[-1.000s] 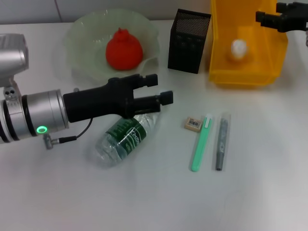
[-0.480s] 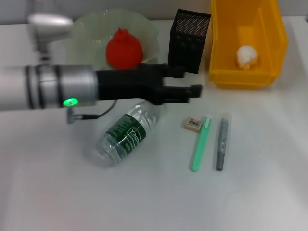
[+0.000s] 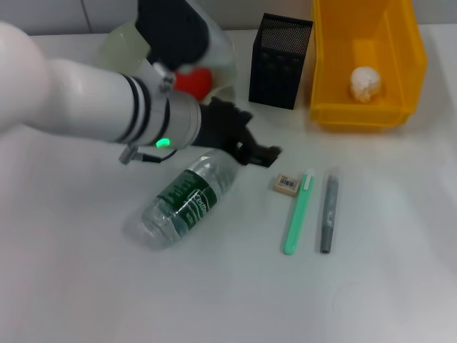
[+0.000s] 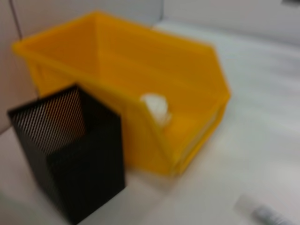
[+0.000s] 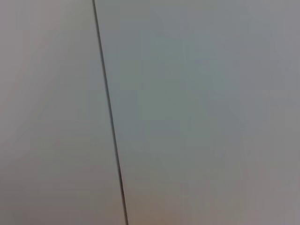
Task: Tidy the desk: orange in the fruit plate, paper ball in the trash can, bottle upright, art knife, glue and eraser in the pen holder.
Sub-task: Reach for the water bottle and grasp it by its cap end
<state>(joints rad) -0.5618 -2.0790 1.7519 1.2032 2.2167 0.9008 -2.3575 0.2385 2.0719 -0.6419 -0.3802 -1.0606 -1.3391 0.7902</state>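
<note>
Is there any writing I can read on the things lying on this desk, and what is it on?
Bottle: white lettering on its dark green label, too blurred to read.
Eraser: a printed white label with dark marks, too small to read.
Green stick and grey stick: no readable text.
Nothing else carries writing.

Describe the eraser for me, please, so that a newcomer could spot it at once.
Start at the yellow bin at the back of the desk and come forward to three small items. The eraser is the one nearest the lying bottle: a tiny beige block, far shorter than the green stick beside it.
</note>
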